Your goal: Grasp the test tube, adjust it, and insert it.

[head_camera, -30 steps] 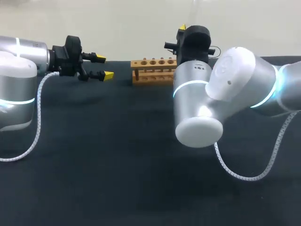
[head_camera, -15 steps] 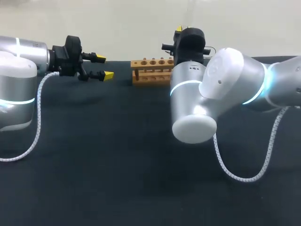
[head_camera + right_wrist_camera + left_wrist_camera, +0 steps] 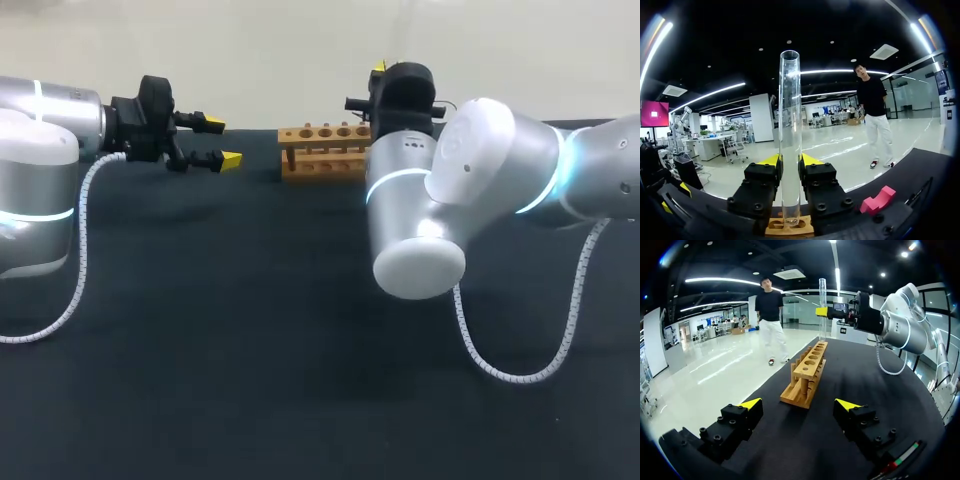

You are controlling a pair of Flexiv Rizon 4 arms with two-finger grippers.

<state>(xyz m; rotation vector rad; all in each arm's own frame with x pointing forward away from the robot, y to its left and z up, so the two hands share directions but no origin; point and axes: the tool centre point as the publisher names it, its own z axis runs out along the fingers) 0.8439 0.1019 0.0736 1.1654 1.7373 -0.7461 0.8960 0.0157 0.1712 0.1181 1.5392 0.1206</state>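
A clear glass test tube (image 3: 790,125) stands upright between the yellow tips of my right gripper (image 3: 790,161), which is shut on its lower half. Its lower end hangs right over a hole in the wooden rack (image 3: 790,226). In the left wrist view the tube (image 3: 822,305) and right gripper (image 3: 829,312) are over the far end of the rack (image 3: 805,372). My left gripper (image 3: 799,404) is open and empty, a short way before the rack's near end. In the head view the rack (image 3: 320,150) lies between the left gripper (image 3: 215,142) and the right gripper (image 3: 382,68).
A small red piece shows close beside my right gripper's body in the right wrist view. My right arm's big elbow (image 3: 430,230) hangs over the table's middle, with its white cable (image 3: 500,350) looping down.
The right arm's elbow and wrist have shifted slightly left, carrying the tube along over the rack. The left arm has stayed still.
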